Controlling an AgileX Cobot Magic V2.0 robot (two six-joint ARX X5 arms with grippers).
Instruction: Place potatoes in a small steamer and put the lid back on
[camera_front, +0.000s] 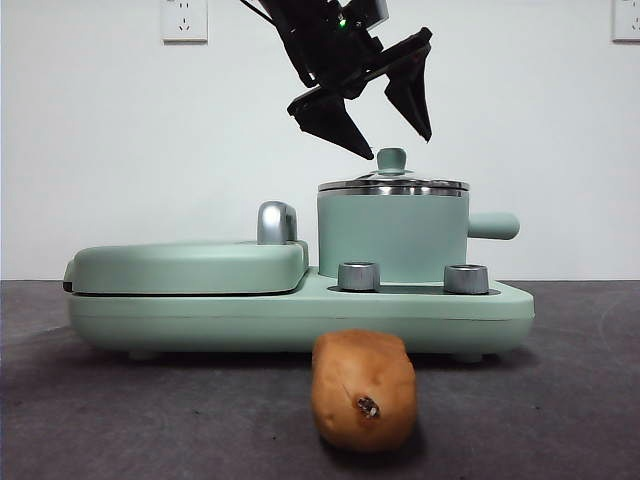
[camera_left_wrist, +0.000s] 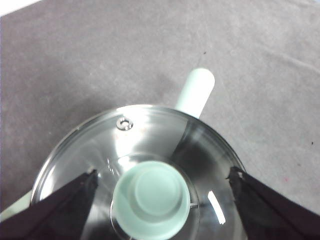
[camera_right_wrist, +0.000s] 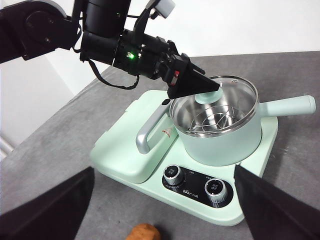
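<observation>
The mint-green small steamer (camera_front: 390, 238) stands on the right of its base, side handle (camera_front: 492, 225) pointing right. The glass lid (camera_front: 395, 186) rests on it, green knob (camera_left_wrist: 152, 197) upright. My left gripper (camera_front: 398, 146) hangs open just above the knob, one jaw on each side, touching nothing. The left wrist view looks straight down on the lid (camera_left_wrist: 100, 145) between those jaws. An orange-brown potato (camera_front: 363, 388) lies on the dark table in front of the base, also showing in the right wrist view (camera_right_wrist: 143, 233). My right gripper (camera_right_wrist: 164, 172) is open, held back and high, holding nothing.
A flat green griddle cover (camera_front: 190, 265) with a chrome handle (camera_front: 275, 222) takes up the left of the base (camera_front: 300, 320). Two steel dials (camera_front: 358, 276) sit on the base front. The left arm (camera_right_wrist: 115, 42) reaches in over the steamer. A white wall stands behind.
</observation>
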